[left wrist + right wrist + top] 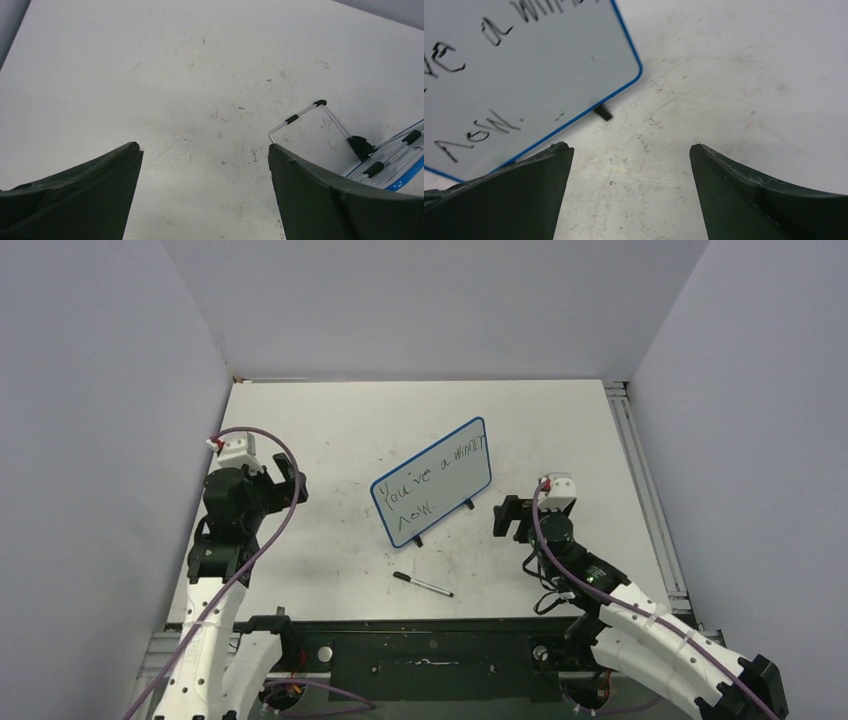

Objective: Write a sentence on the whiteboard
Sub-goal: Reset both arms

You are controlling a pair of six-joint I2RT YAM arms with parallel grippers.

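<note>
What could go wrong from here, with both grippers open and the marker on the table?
The right gripper sits close to a corner of the whiteboard; a careless swing could tip the board or smear the sentence. The marker lies loose near the front edge of the table; a nudge might roll it off.

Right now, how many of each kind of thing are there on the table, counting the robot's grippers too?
whiteboard: 1
marker: 1
grippers: 2, the left gripper and the right gripper, both open and empty
Total: 4
</note>
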